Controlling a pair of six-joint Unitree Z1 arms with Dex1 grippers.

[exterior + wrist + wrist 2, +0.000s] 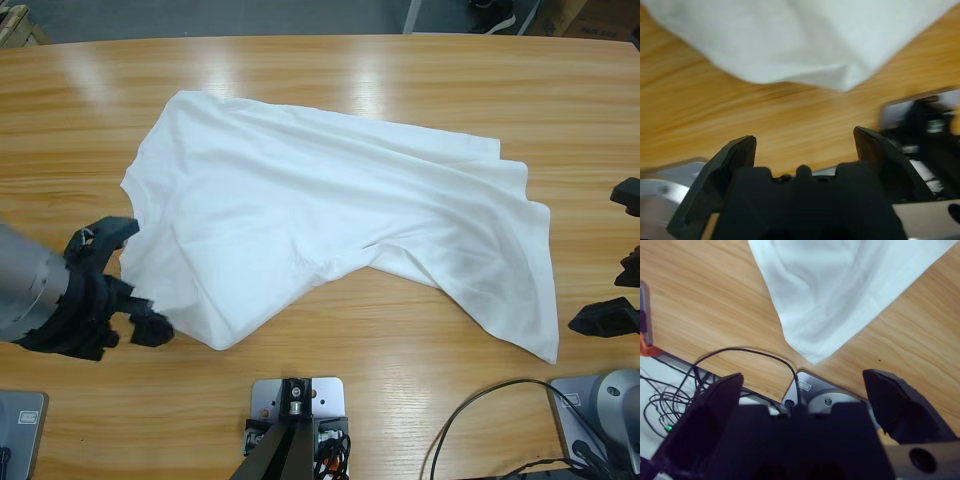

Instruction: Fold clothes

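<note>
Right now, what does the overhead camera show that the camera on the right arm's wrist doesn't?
Only the high view shows the whole white shirt spread crumpled on the table, plus the left gripper open beside the shirt's near left edge. Only the right wrist view shows the right gripper close up, jaws open and empty, with black cables below a shirt corner. Both show the shirt, the wooden table and nothing gripped.

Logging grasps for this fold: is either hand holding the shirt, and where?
Nothing is held. The left hand and right hand are both open beside the white shirt, off the fabric.
</note>
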